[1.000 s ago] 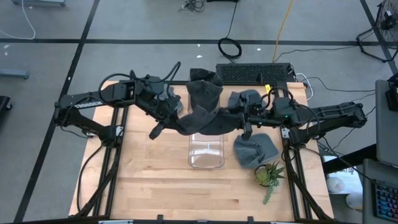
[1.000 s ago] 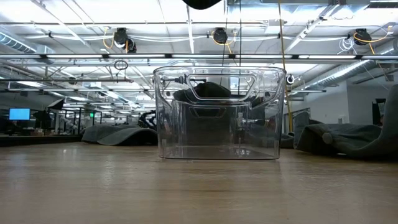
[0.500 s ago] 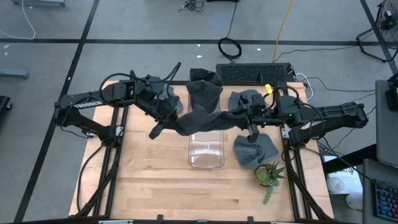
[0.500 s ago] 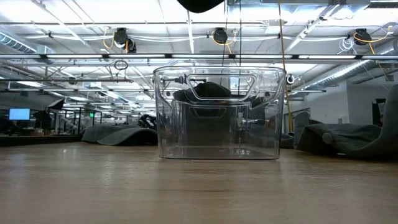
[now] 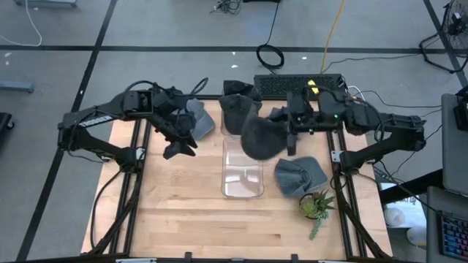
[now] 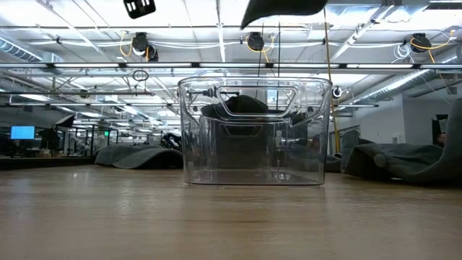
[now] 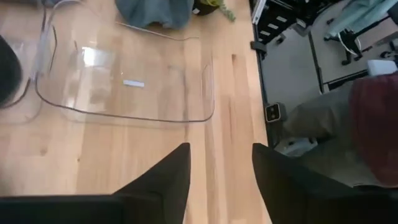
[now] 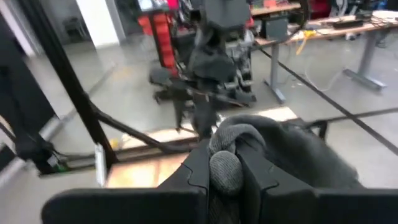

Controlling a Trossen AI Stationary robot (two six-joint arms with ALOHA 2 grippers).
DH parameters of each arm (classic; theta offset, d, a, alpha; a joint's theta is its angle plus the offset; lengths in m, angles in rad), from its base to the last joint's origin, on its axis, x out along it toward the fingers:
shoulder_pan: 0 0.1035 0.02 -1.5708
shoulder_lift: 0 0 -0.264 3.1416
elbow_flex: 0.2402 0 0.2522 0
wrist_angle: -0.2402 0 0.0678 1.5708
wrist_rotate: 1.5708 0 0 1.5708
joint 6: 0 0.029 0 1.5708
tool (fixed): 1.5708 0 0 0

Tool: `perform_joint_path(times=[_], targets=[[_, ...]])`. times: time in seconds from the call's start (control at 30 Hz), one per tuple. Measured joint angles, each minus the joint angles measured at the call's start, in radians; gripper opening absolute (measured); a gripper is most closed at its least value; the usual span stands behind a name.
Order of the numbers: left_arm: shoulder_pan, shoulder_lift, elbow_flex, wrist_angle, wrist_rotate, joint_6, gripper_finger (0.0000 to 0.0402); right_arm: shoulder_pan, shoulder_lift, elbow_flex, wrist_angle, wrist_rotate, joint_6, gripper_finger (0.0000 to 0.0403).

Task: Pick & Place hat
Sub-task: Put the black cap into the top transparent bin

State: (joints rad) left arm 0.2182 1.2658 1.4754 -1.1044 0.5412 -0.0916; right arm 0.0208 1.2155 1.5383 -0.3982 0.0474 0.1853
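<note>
A grey knit hat (image 5: 261, 136) hangs in the air from my right gripper (image 5: 291, 140), which is shut on it, over the far end of the clear plastic bin (image 5: 241, 175). The low view shows the hat's underside (image 6: 281, 6) above the bin (image 6: 253, 130). My left gripper (image 5: 178, 148) is open and holds nothing, left of the bin and above the table. In the left wrist view its fingers (image 7: 221, 171) stand apart over bare wood, with the bin (image 7: 124, 81) ahead. My right gripper pinches a bunched fold of the hat (image 8: 225, 167) between its two fingers, coming about level from the table's right. The hat is lifted clear of the table and bin, and its body (image 8: 298, 155) sags slack beside and below the fingers.
More grey hats lie on the table: one (image 5: 300, 177) right of the bin, others (image 5: 238, 109) (image 5: 199, 117) (image 5: 287, 115) along the far edge. A small potted plant (image 5: 316, 206) stands near the right edge. A keyboard (image 5: 296, 85) sits beyond the table. The near half is bare wood.
The hat was stretched between both grippers over the bin. My left gripper has let go of it and drawn back toward the table's left. The hat has swung to the right gripper and hangs bunched from it. The right gripper has risen and moved slightly toward the far edge.
</note>
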Motion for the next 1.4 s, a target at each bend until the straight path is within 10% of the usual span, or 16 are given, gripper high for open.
perform_joint_path(times=[0.63, 1.4], targets=[[-0.002, -0.148, 0.000, 0.007, -0.010, -0.072, 0.0164, -0.285, 0.262, 0.267, -0.269, -0.214, -0.298, 0.0026], [-0.004, -0.155, 0.000, 0.009, -0.045, -0.068, 0.0159, -0.426, 0.438, 0.230, -0.213, -0.236, -0.541, 0.0026]])
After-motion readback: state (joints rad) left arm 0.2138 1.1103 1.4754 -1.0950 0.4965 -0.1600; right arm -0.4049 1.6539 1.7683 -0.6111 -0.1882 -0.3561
